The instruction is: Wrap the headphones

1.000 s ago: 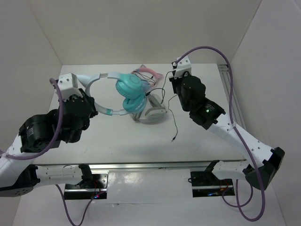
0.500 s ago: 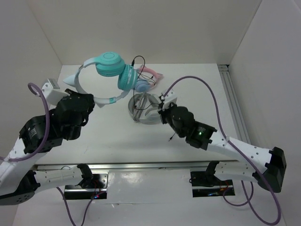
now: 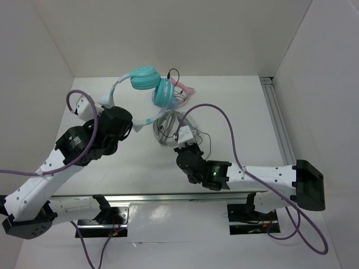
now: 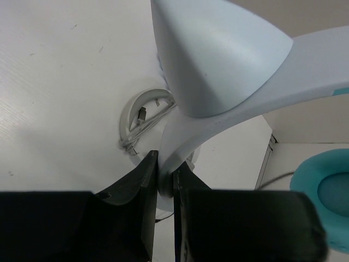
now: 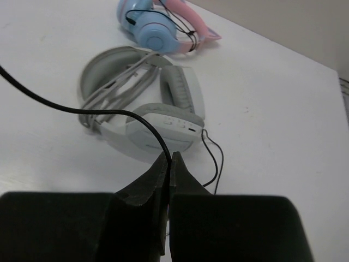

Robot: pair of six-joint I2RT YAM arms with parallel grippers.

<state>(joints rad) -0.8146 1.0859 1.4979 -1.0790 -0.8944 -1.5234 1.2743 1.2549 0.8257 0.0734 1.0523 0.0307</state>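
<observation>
The headphones (image 3: 147,79) have teal ear cups and a pale headband with cat-ear points (image 3: 107,100). They hang in the air over the back of the table. My left gripper (image 3: 136,126) is shut on the headband (image 4: 218,71), and one teal cup (image 4: 326,196) shows at the right edge of the left wrist view. The thin black cable (image 5: 65,106) runs from the left into my right gripper (image 5: 170,161), which is shut on it. The right gripper (image 3: 178,143) is well above the table, just in front of the grey-and-white pair.
A grey-and-white pair of headphones (image 5: 163,123) lies on the table middle, also in the top view (image 3: 168,131). A pink-banded, blue-cupped pair (image 5: 155,27) lies behind it. More black cable (image 5: 214,164) trails on the table to the right. A metal rail (image 3: 277,120) runs along the right edge.
My left arm has lowered the headphones a little and carried them slightly right. My right arm has swung from the back right down to the near middle, holding the cable.
</observation>
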